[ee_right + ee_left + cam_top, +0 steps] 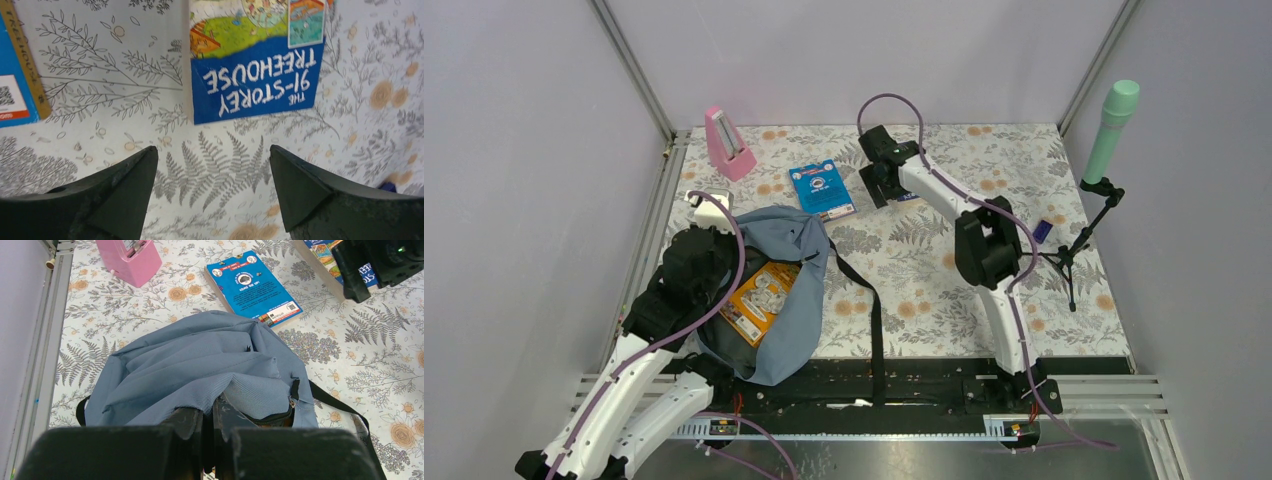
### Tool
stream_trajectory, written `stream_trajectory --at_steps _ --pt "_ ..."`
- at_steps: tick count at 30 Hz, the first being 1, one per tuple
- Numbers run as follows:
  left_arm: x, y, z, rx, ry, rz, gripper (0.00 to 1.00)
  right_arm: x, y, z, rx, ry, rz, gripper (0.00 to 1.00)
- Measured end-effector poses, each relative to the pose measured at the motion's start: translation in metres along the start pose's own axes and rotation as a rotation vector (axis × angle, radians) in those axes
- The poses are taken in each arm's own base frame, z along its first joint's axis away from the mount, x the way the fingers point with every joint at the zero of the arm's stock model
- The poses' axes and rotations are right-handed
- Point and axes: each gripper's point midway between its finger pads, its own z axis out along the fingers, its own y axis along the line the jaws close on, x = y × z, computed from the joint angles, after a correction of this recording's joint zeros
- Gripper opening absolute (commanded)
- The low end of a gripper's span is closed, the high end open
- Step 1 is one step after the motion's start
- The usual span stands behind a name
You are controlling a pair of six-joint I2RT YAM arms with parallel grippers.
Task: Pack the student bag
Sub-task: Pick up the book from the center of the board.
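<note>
- Fabric of the student bag [794, 300] is slumping in a grey-blue heap on the near left part of the table [924, 280], just in front of the left arm.
- The bag's mouth is gaping upward in the top view, and an orange packet [762, 295] is showing inside it.
- A black strap [876, 330] is trailing from the bag's right side across the table toward the near edge.
- The left end effector [207, 415] is pinching a fold of the bag's rim, with its two fingers pressed nearly together and cloth bunching between and over them in the left wrist view.
- The right end effector [212, 155] is hovering at the far middle of the table with its fingers spread wide and nothing between them.
- A book titled "The 91-Storey Treehouse" [255, 80] is lying flat on the table just beyond the right fingertips, apart from them.
- A blue booklet [822, 188] is lying flat between that book and the bag, close to the bag's far edge without touching it.
- A pink metronome [727, 145] is standing upright at the far left corner of the table.
- A green microphone [1112, 130] is sitting on a black tripod stand [1079, 245] at the right edge, well apart from the bag.
</note>
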Motion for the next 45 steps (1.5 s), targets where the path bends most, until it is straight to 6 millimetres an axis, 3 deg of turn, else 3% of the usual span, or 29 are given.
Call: stream_trajectory --at_steps 9,13,20,22,30,39,45 --pt "0.0 0.0 0.0 0.0 0.0 0.0 0.0 0.0 0.012 0.052 0.016 0.081 -0.214 0.8" --pt "0.0 0.0 0.0 0.0 0.0 0.0 0.0 -0.002 0.01 0.059 0.031 0.098 -0.259 0.71" --pt "0.0 0.0 0.0 0.0 0.0 0.0 0.0 -0.003 0.002 0.053 0.041 0.113 -0.29 0.43" --pt "0.0 0.0 0.0 0.0 0.0 0.0 0.0 0.001 0.001 0.054 0.038 0.129 -0.296 0.4" --pt "0.0 0.0 0.0 0.0 0.0 0.0 0.0 0.007 -0.007 0.057 0.025 0.156 -0.29 0.0" --pt "0.0 0.0 0.0 0.0 0.0 0.0 0.0 0.01 -0.006 0.057 0.015 0.152 -0.282 0.0" --pt "0.0 0.0 0.0 0.0 0.0 0.0 0.0 0.026 -0.003 0.044 -0.045 0.181 -0.252 0.0"
